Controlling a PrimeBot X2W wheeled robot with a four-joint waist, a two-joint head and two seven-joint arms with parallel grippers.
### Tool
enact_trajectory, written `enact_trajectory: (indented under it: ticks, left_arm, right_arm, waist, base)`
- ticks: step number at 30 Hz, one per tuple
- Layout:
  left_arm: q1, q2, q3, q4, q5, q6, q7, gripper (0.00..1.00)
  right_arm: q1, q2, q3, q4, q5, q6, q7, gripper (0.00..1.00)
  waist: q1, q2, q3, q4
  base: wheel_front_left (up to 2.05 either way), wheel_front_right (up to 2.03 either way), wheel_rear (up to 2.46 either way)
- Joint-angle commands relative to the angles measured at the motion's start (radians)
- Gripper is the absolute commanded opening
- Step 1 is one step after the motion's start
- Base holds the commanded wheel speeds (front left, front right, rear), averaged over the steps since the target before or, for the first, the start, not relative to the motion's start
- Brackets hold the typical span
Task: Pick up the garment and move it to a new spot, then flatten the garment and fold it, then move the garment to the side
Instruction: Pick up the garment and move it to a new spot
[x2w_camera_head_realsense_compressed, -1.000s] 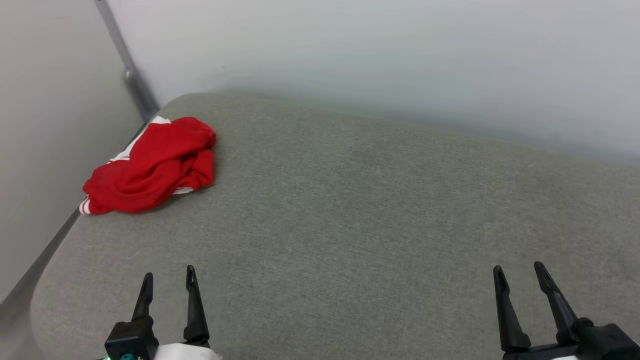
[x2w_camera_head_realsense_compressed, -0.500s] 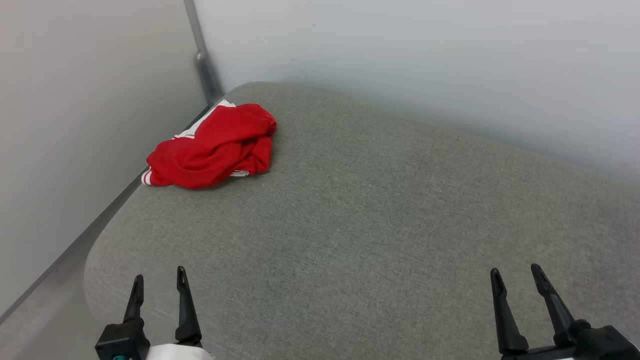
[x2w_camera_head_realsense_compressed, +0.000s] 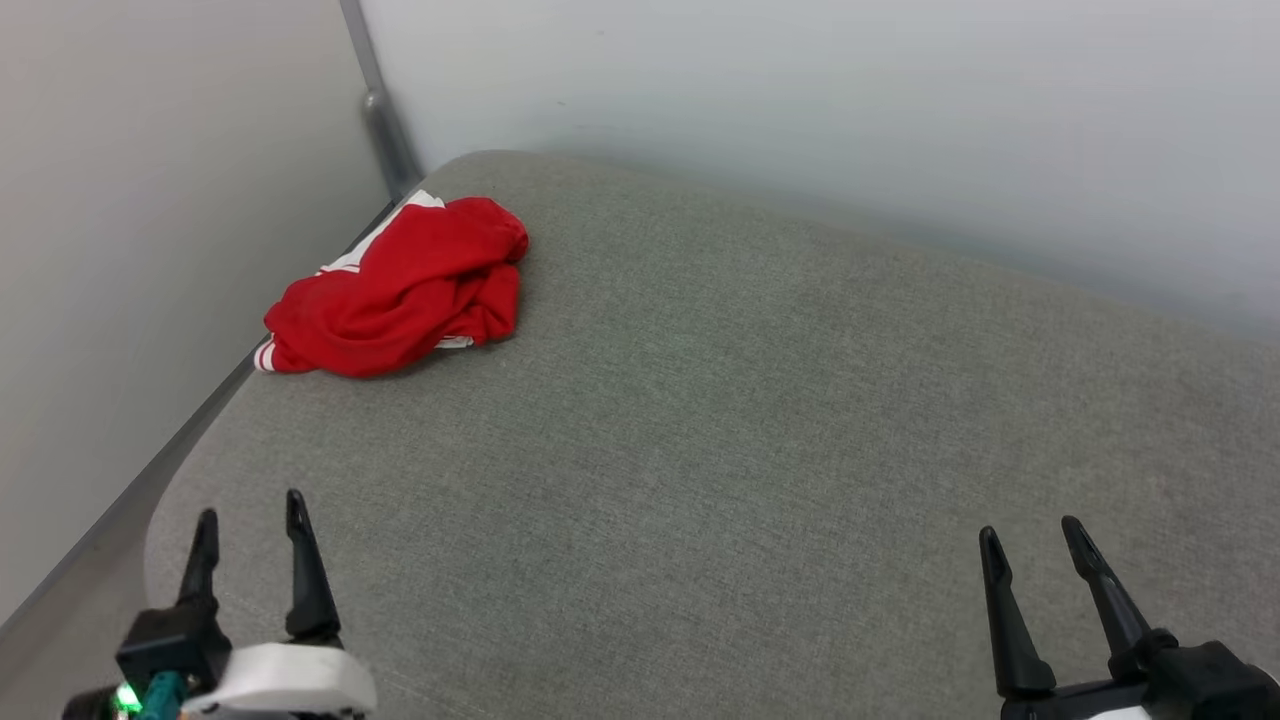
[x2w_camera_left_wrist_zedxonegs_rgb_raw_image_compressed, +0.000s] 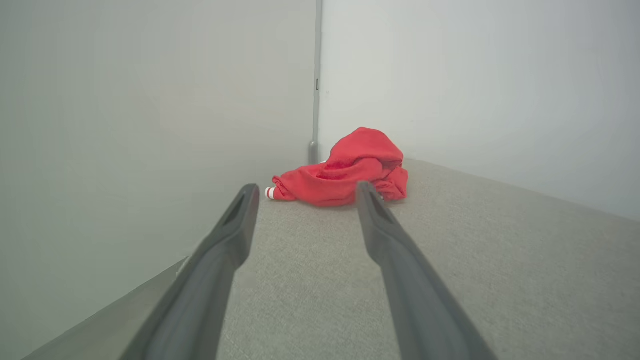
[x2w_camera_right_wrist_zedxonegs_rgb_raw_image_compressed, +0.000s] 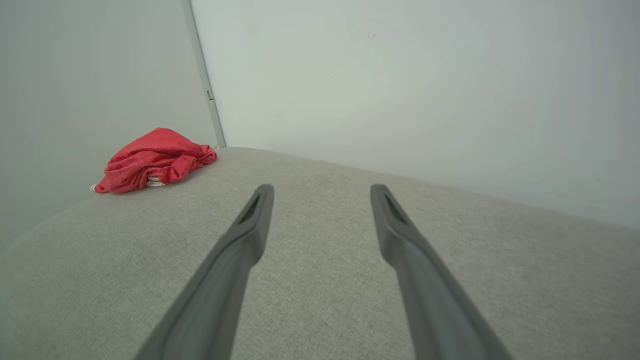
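Hovering over the cushion (x2w_camera_head_realsense_compressed: 700, 420), left tool (x2w_camera_head_realsense_compressed: 250, 505) and right tool (x2w_camera_head_realsense_compressed: 1029, 527) spread wide, empty.

Nothing can be read in these pictures: no words, brand, number or sign. The shirt (x2w_camera_head_realsense_compressed: 400, 290) has a small white patch at its near edge, too small to tell if it bears any print.
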Motion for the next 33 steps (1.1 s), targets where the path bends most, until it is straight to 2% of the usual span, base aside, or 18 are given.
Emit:
enact_trajectory:
  ticks: [1,6,11,16,20,24,25,27,33]
  left_arm:
    - [-0.04,0.013,0.021,0.007,0.006,-0.017,-0.003,1.0]
    - [-0.187,0.061,0.103,0.056,-0.004,-0.092,-0.003,1.0]
    - [-0.374,0.126,0.176,0.121,-0.034,-0.146,-0.003,1.0]
    - [-0.565,0.193,0.215,0.187,-0.047,-0.175,-0.003,1.0]
    - [-0.715,0.229,0.241,0.255,-0.069,-0.183,-0.003,1.0]
    - [-0.853,0.288,0.255,0.343,-0.085,-0.197,-0.003,1.0]
    - [-0.853,0.288,0.255,0.343,-0.085,-0.197,-0.003,1.0]
    - [-0.909,0.324,0.258,0.396,-0.095,-0.201,-0.003,1.0]
    - [-1.046,0.447,0.181,0.575,-0.15,-0.214,0.067,1.0]
  right_arm:
    - [-0.014,0.0,-0.002,-0.007,-0.007,0.0,-0.002,1.0]
    - [-0.04,0.0,-0.013,-0.017,-0.036,0.0,-0.002,1.0]
    - [-0.076,0.0,-0.022,-0.042,-0.072,0.0,-0.002,1.0]
    - [-0.121,0.0,-0.042,-0.086,-0.114,0.0,-0.002,1.0]
    - [-0.16,0.0,-0.043,-0.123,-0.143,0.0,-0.002,1.0]
    - [-0.201,0.0,-0.044,-0.165,-0.169,0.0,-0.002,1.0]
    - [-0.201,0.0,-0.044,-0.165,-0.169,0.0,-0.002,1.0]
    - [-0.221,0.0,-0.042,-0.183,-0.177,0.0,-0.002,1.0]
    - [-0.257,0.0,-0.051,-0.243,-0.203,0.0,-0.002,1.0]
  waist:
    - [0.0,0.0,0.016,-0.011]
    - [0.0,0.0,0.067,-0.032]
    - [0.0,0.0,0.149,-0.061]
    - [0.0,0.0,0.258,-0.086]
    - [0.0,0.0,0.336,-0.098]
    - [0.0,0.0,0.412,-0.114]
    - [0.0,0.0,0.412,-0.114]
    - [0.0,0.0,0.443,-0.122]
    - [0.0,0.0,0.515,-0.135]
  base:
    - [0.0,0.0,0.0]
    - [0.0,0.0,0.0]
    - [0.0,0.0,0.0]
    - [0.0,0.0,0.0]
    - [0.0,0.0,0.0]
    - [0.0,0.0,0.0]
    - [0.0,0.0,0.0]
    - [0.0,0.0,0.0]
    - [0.0,0.0,0.0]
